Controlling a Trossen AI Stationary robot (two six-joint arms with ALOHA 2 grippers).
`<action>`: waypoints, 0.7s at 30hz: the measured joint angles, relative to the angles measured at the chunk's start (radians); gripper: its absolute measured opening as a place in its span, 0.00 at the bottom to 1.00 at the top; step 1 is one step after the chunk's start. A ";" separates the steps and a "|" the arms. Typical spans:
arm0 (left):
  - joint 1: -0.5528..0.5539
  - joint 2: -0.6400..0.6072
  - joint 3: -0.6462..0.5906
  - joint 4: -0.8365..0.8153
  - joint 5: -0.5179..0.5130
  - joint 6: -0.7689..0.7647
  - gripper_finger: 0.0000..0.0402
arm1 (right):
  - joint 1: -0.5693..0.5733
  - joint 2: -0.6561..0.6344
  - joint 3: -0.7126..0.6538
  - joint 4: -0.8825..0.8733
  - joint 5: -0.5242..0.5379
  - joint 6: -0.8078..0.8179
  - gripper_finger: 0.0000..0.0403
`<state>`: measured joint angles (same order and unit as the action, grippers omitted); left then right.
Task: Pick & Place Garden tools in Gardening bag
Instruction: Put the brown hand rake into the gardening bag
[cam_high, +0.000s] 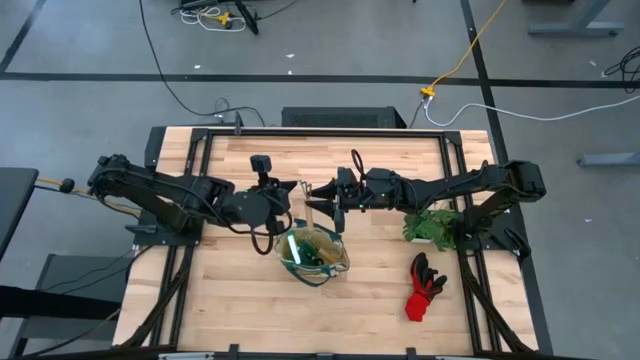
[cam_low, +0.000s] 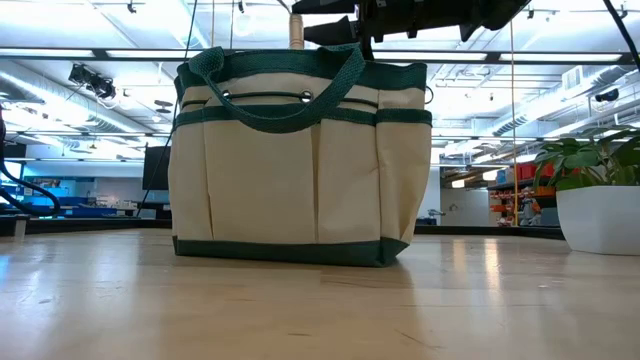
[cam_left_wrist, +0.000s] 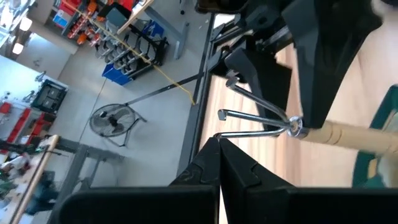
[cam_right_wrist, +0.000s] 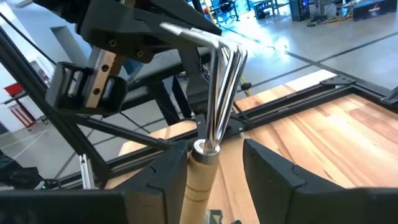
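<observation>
Wooden planks make up my worktop (cam_high: 230, 290), and the beige gardening bag (cam_high: 314, 254) with green trim stands open at its middle, seen from straight above. My right gripper (cam_right_wrist: 214, 168) hangs just over the bag's far rim, its fingers (cam_right_wrist: 273, 177) still part open on either side of the pale wooden handle of a mini rake (cam_right_wrist: 211, 106), whose bent metal tines point up and away from the bag. My left gripper (cam_high: 283, 205) sits just beside the bag's far-left edge, very near the rake's tines; its fingers look pressed narrowly together with the end of a rake tine between them. Some green items already lie inside the bag, though I cannot tell which tools they are. Red-black gloves (cam_high: 425, 287) lie on the worktop to the right of the bag, and a leafy plant (cam_high: 432, 225) stands just beyond them under the right arm. My worry is that the two grippers are crowded together: if I lower the rake carelessly, its tines could snag the left gripper or a loop handle (cam_low: 285, 95) and tip the bag.
</observation>
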<state>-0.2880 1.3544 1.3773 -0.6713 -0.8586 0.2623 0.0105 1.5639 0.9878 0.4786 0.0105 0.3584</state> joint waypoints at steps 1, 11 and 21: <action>0.000 0.000 0.000 0.010 0.013 0.000 0.00 | 0.000 0.000 0.000 0.000 0.000 0.000 0.39; 0.000 0.000 0.000 0.067 0.042 0.024 0.00 | 0.006 0.015 0.000 0.039 0.000 -0.027 0.32; 0.000 0.002 -0.002 0.065 0.071 0.022 0.00 | 0.005 0.094 0.000 0.143 -0.046 -0.050 0.11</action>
<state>-0.2878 1.3567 1.3758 -0.6060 -0.7878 0.2838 0.0151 1.6581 0.9882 0.6216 -0.0353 0.3082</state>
